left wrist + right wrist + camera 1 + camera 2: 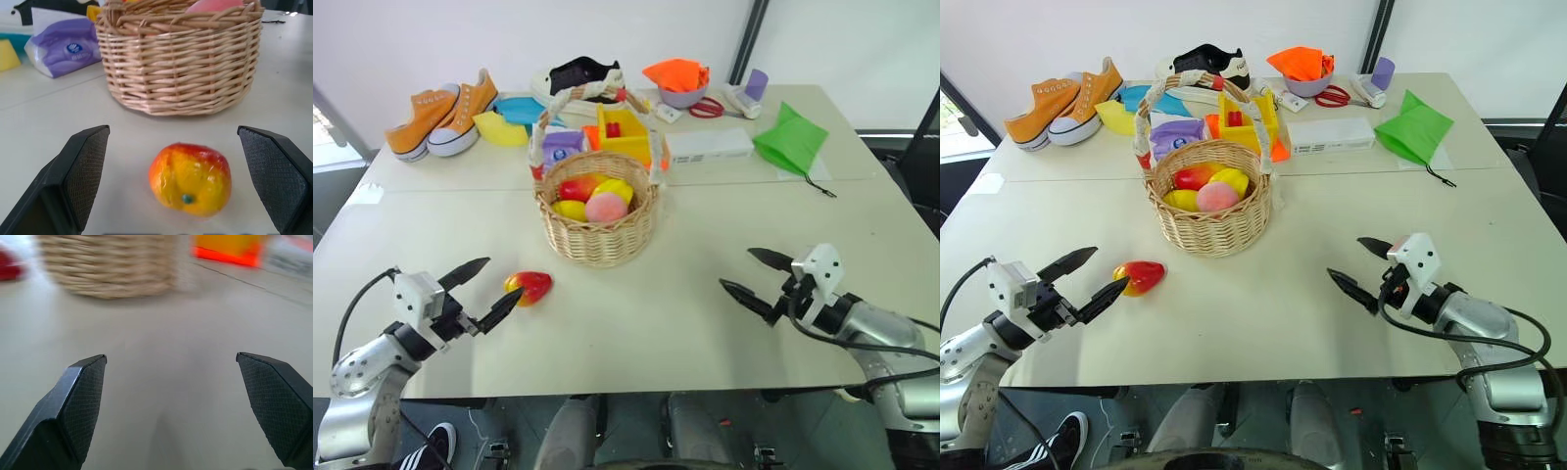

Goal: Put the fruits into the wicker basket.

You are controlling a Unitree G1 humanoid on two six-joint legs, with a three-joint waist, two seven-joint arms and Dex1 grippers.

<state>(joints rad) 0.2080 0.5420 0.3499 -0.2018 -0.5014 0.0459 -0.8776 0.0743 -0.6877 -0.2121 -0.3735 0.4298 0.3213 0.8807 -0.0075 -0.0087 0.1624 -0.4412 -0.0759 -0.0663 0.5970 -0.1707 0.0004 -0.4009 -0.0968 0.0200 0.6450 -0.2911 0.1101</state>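
Spread wide, the left gripper (481, 290) of two black fingers is held level just beside the red-and-yellow toy mango (530, 286), which lies alone on the pale table (636, 323), near the basket's front but apart from it. In the left wrist view the mango is seen between the two textured pads (87, 171), not yet touched by either. The right gripper (756, 276) is likewise spread, with nothing between its fingers, well apart from the fruit on the other side of the table.

Four fruits are already gathered in the round tan wicker basket (597, 235) with its white-wrapped handle: a pink peach (606, 208), two yellow pieces (615, 188) and a red-yellow piece (578, 187).

One risk is judged likely: the mango is rounded and glossy, so a closure made off its middle could squeeze it out sideways and roll it toward the table edge. A low carry could also catch the basket's rim or tall handle and shift the basket.
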